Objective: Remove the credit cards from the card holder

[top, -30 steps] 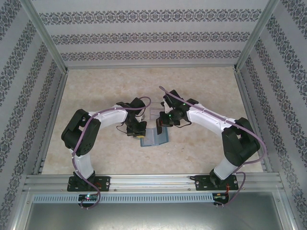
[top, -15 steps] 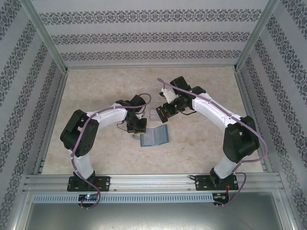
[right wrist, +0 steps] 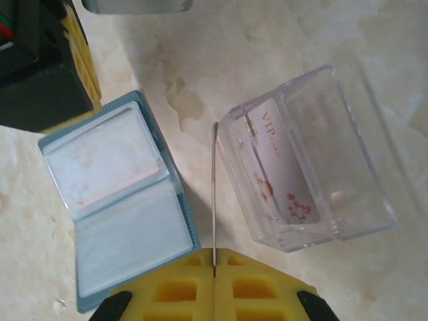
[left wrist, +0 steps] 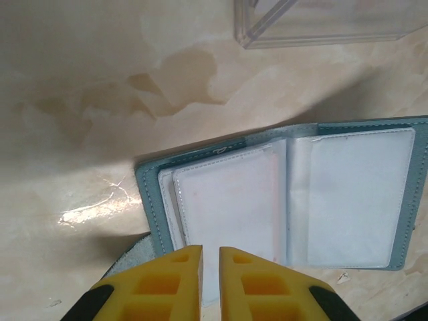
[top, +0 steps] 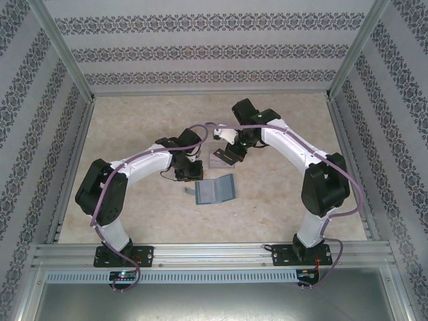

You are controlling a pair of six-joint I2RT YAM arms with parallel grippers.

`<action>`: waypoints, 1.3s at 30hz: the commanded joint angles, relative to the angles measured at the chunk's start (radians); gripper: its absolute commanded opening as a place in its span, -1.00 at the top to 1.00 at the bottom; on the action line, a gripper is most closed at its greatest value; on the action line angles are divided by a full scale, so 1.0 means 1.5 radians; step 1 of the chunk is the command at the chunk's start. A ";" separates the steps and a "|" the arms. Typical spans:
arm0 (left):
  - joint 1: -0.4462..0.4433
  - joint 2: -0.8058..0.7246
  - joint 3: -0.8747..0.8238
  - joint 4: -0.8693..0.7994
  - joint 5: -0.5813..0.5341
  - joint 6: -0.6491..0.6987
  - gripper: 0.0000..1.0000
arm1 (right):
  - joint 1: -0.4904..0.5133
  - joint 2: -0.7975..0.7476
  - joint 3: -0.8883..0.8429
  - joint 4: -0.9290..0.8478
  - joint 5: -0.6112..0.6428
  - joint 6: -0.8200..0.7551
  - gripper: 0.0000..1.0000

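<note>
Right jaws clamped on a card (right wrist: 214, 194), edge-on just beside the clear box (right wrist: 364, 177); left jaws barely apart, hovering over the open wallet (left wrist: 348, 194).

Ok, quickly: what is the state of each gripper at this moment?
Left gripper: fingers slightly apart, gripping nothing, above the card holder.
Right gripper: closed on a thin credit card, seen edge-on.

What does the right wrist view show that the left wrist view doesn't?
Right wrist view: a credit card pinched edge-on in the shut right end effector, a VIP card inside the clear box. Left wrist view: the slight gap between the fingers of the left end effector, at the edge of the card holder. Both: the open card holder, clear box, left end effector.
</note>
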 commanded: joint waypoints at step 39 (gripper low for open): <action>0.024 -0.060 -0.051 -0.052 -0.059 -0.026 0.71 | -0.011 0.377 0.500 -0.297 0.075 -0.275 1.00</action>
